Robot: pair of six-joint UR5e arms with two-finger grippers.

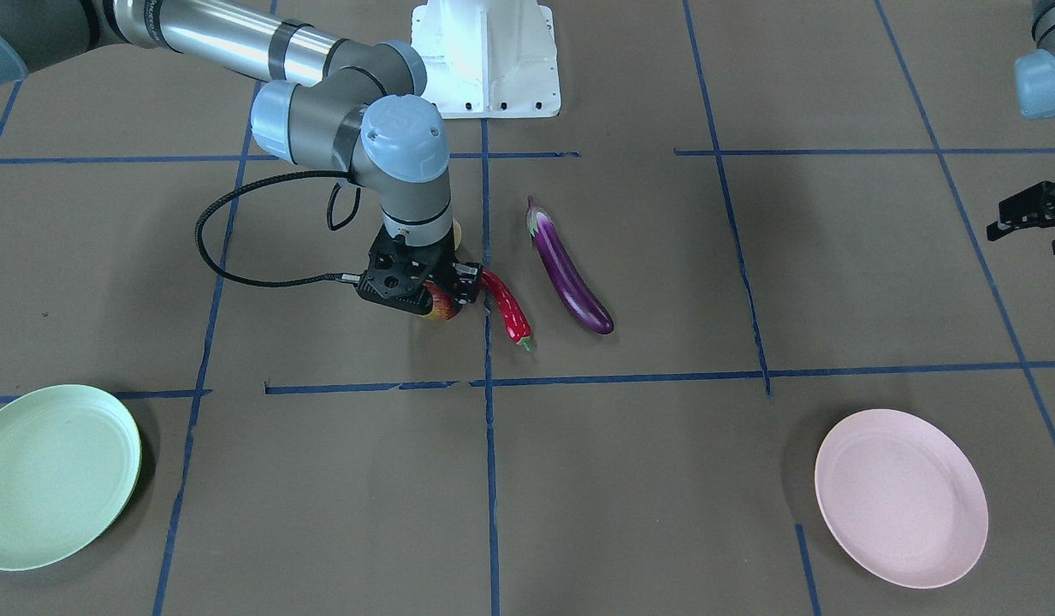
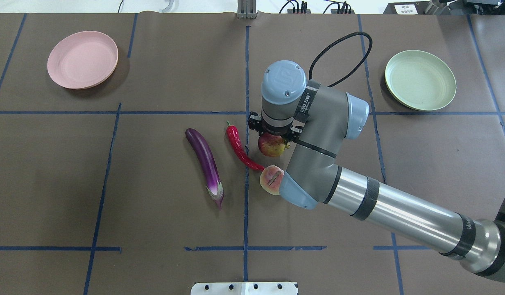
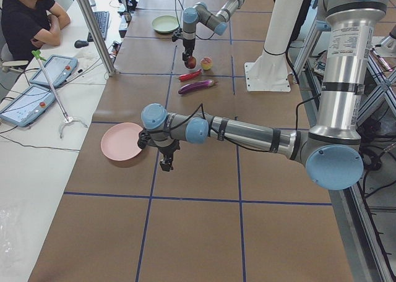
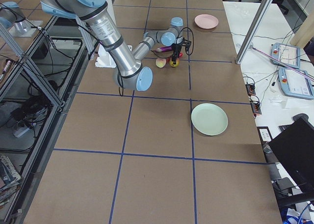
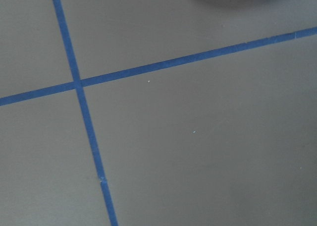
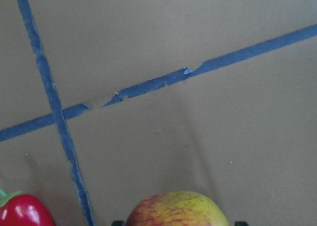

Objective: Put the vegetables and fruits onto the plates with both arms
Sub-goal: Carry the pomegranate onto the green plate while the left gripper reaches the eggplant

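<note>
Right fingers (image 1: 469, 284) clamped on the apple (image 2: 271, 146) at mid-bench; left fingers (image 3: 166, 164) over bare bench (image 2: 154, 205).

The apple-like fruit sits gripped at its sides, with the red chili pepper (image 2: 237, 145) just beside it on the robot's left and the flat peach (image 2: 270, 179) just behind, toward the robot's edge. The eggplant (image 2: 205, 162) lies further left, apart from the chili. The left fingers are wide apart; they hang near the pink plate (image 2: 82, 59) by the far left corner. The green plate (image 2: 420, 80) sits by the far right corner, and both plates are bare.
</note>
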